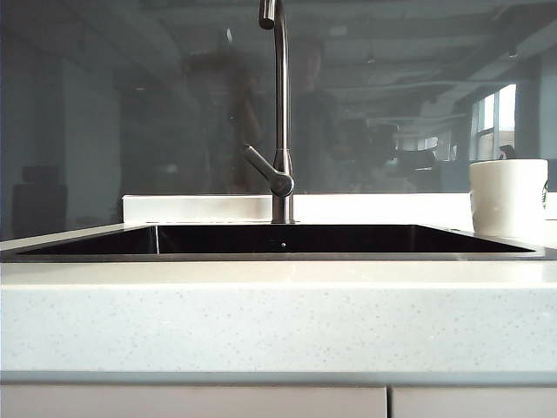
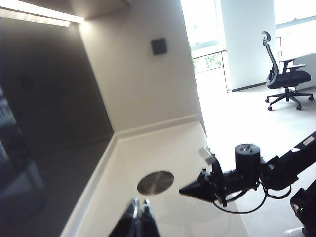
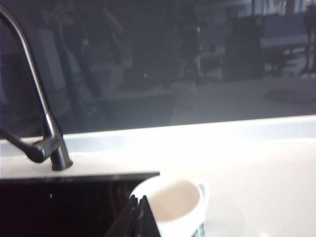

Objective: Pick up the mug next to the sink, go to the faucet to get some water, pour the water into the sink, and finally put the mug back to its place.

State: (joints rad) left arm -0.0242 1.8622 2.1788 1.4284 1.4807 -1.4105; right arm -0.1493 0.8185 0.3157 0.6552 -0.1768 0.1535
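The white mug [image 1: 509,196] with a green logo stands upright on the speckled countertop just right of the dark sink [image 1: 278,239]. Behind the basin's middle rises the slim steel faucet [image 1: 281,104], its lever angled to the left. Neither gripper shows in the exterior view. In the right wrist view my right gripper [image 3: 138,198] is shut and empty. Its tips overlap the near rim of the mug [image 3: 177,202], beside the sink [image 3: 59,207] and faucet [image 3: 47,123]. My left gripper [image 2: 139,202] is nearly shut over bare counter, with the right gripper [image 2: 183,189] off to one side.
A dark glass wall [image 1: 130,113] and a low white ledge [image 1: 191,207] stand behind the sink. A round metal disc [image 2: 155,182] is set flush in the counter near the left gripper. An office chair [image 2: 286,74] stands far off on the floor.
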